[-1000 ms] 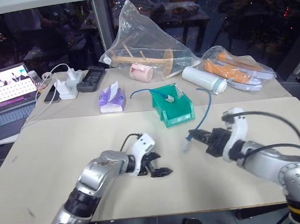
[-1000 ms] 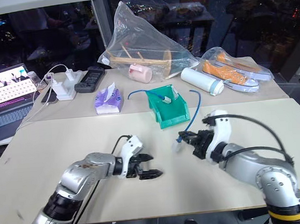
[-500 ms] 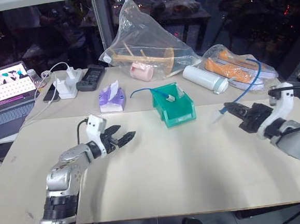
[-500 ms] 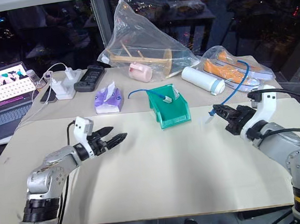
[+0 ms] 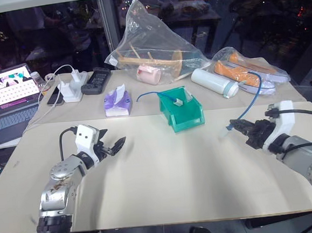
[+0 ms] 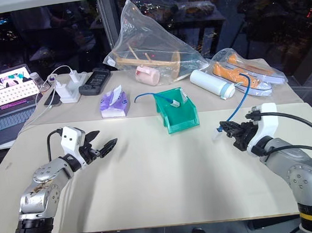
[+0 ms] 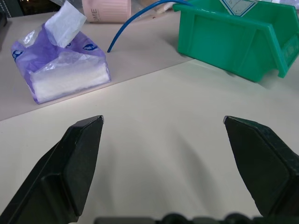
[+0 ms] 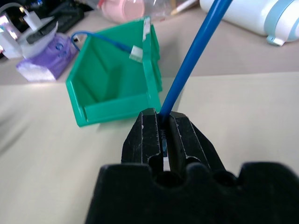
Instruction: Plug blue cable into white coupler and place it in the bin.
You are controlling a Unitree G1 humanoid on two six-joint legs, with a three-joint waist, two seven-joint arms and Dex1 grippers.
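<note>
The right gripper has its jaws clamped on the blue cable close behind its clear plug, the free length arcing up limp and light (grip near the plug for control). The left gripper hovers over the desk, jaws spread, empty. Another blue cable end with a white piece lies in the bin, between both.

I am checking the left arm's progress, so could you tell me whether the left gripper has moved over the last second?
Yes. The left gripper, open, has swung from below the bin to below the tissue pack.
</note>
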